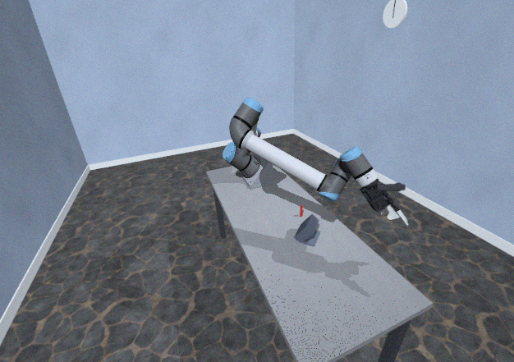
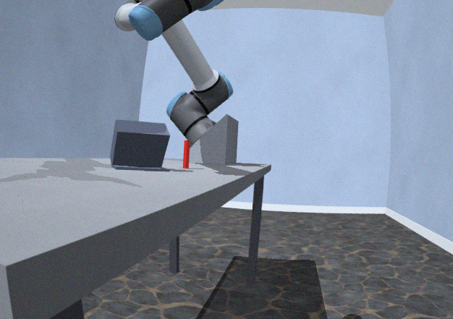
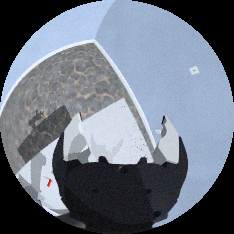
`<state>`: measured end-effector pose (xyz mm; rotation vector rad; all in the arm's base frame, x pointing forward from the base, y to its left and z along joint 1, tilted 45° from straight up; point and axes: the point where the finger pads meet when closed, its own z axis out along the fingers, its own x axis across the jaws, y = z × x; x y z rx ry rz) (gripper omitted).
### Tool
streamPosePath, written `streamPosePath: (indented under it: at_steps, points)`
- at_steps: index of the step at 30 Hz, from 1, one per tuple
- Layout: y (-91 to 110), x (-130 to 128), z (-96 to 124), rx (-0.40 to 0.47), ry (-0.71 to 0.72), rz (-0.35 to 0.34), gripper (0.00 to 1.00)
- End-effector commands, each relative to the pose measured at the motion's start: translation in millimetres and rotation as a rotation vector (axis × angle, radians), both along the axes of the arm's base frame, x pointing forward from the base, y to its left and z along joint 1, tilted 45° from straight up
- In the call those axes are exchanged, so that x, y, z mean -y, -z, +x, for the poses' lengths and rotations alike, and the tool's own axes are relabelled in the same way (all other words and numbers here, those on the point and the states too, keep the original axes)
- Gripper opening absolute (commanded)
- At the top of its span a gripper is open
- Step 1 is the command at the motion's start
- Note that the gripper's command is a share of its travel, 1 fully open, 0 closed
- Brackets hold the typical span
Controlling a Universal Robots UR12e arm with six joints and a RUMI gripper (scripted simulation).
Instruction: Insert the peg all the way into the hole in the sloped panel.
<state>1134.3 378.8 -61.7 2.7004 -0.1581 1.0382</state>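
You are looking into a room with pale blue walls [image 1: 166, 59], a white baseboard [image 1: 174, 153] and a dark cobbled stone floor [image 1: 124, 245]. A long grey table [image 1: 352, 283] on dark legs stands in the middle, and a round white clock [image 1: 394, 12] hangs high on the right-hand wall.
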Motion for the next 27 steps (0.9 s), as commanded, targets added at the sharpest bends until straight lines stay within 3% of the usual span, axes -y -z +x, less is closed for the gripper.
streamPosePath:
  at_steps: [1,27]
  points:
    - [2.5,6.0,-18.1,-0.011,0.064,0.033,1.00]
    - [11.3,36.9,-76.7,-0.027,0.292,0.126,1.00]
